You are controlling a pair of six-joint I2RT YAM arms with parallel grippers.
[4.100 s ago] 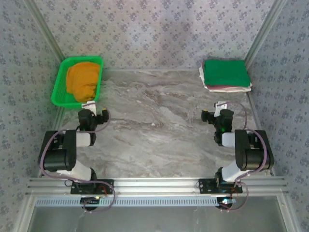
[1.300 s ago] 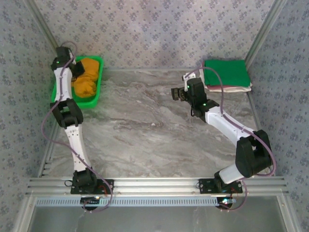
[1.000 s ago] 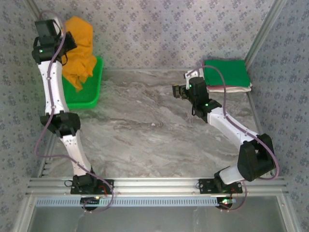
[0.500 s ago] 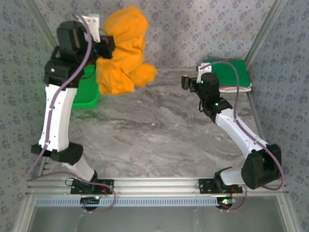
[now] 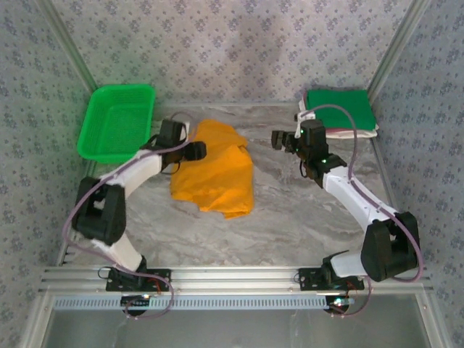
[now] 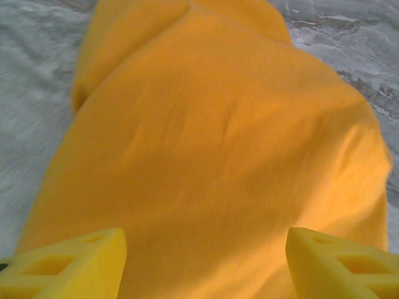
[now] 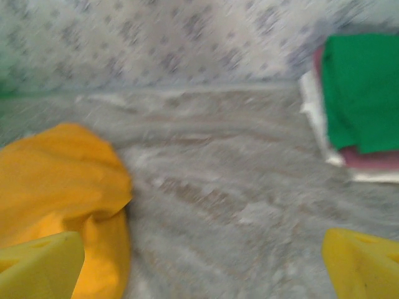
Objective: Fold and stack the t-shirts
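crumpled orange-yellow cloth t-shirt [image 5: 217,174], table centre; left gripper [image 5: 196,151], right gripper [image 5: 278,139] parted, empty: bunched layers may be pinched together, folds skewed.

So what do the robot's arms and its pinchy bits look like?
The left arm and right arm are each made of white tube-shaped links joined by chunky black joints, with a thin purple-grey cable looping along. The left end effector and right end effector have black bodies, and their fingers are bright yellow wedges with cut-out holes.
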